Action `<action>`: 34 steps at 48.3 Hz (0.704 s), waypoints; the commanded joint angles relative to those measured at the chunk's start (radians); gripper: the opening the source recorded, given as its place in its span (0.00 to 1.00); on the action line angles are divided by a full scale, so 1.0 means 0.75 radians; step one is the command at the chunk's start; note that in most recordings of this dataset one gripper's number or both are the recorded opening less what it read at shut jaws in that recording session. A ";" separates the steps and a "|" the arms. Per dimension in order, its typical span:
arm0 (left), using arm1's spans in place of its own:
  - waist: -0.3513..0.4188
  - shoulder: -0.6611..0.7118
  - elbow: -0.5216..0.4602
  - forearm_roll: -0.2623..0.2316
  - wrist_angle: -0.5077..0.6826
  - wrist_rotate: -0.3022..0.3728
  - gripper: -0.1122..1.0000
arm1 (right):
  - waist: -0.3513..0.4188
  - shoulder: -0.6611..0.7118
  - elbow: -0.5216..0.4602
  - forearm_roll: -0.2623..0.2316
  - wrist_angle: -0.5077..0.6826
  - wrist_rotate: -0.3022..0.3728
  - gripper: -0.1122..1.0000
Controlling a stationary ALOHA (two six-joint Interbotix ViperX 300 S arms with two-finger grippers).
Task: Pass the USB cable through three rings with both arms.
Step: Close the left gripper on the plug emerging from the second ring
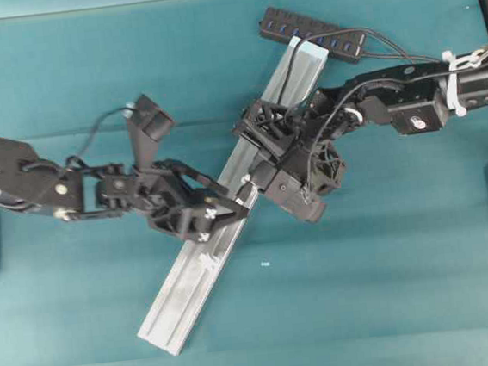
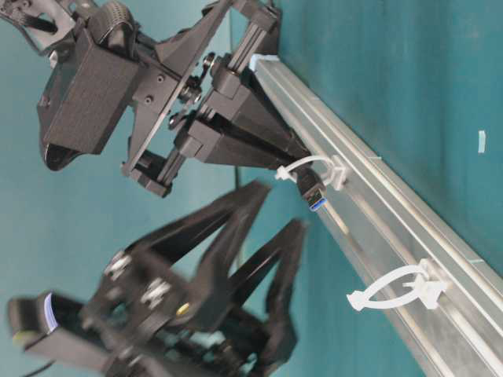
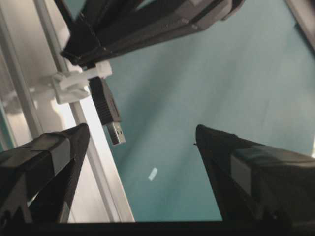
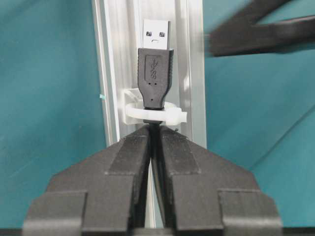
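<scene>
While the right gripper pinches the USB cable just behind its plug, which pokes through a white ring on the silver rail, the left gripper hangs spread wide just beyond the plug.

My two arms are matte black all over, open-framed and bony. My left hand ends in two pointed, grainy-textured fingers; my right hand has the same tapered pair. Silver screw heads dot the joints, thin black wires loop alongside, and white ties band my right forearm.
</scene>
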 commanded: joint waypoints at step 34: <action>0.022 0.078 -0.057 0.006 -0.012 0.002 0.89 | 0.006 -0.002 -0.014 0.010 -0.008 0.014 0.18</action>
